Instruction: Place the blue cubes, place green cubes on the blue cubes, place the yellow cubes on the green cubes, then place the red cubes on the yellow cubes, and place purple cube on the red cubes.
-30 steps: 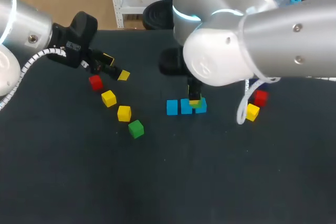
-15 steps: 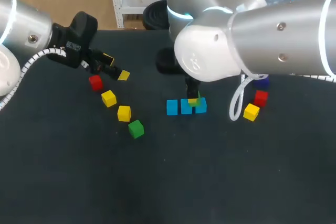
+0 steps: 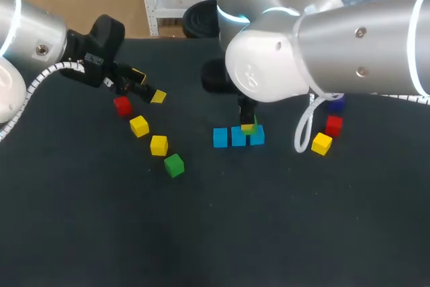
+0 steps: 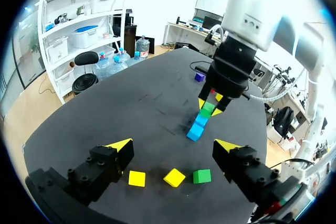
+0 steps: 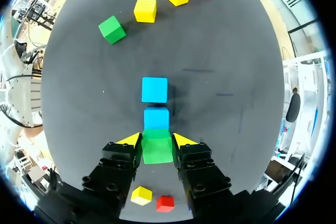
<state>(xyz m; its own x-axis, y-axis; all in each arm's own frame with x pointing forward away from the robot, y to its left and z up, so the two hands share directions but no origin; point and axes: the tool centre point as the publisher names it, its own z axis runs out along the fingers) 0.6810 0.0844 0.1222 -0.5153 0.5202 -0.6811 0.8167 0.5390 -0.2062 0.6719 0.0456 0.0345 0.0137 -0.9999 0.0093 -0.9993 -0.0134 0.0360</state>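
Three blue cubes (image 3: 220, 137) stand in a row at mid-table. My right gripper (image 3: 248, 124) is shut on a green cube (image 3: 250, 128) over the right end of that row. In the right wrist view the green cube (image 5: 157, 146) sits between the fingers of the gripper (image 5: 157, 141), covering the nearest blue cube; two blue cubes (image 5: 155, 89) show ahead. I cannot tell if it rests on the blue cubes. My left gripper (image 3: 148, 87) hangs open above a red cube (image 3: 122, 105). A purple cube (image 3: 334, 104) lies at the right.
Left of the row lie two yellow cubes (image 3: 139, 126) (image 3: 158, 144) and a second green cube (image 3: 174, 165) in a diagonal line. At the right sit a yellow cube (image 3: 322, 143) and a red cube (image 3: 333, 126). A white cable loop (image 3: 304, 136) hangs beside them.
My right arm's upper body has swung a little to the left, uncovering the purple cube. Its gripper keeps the green cube over the row. The left arm has not moved.
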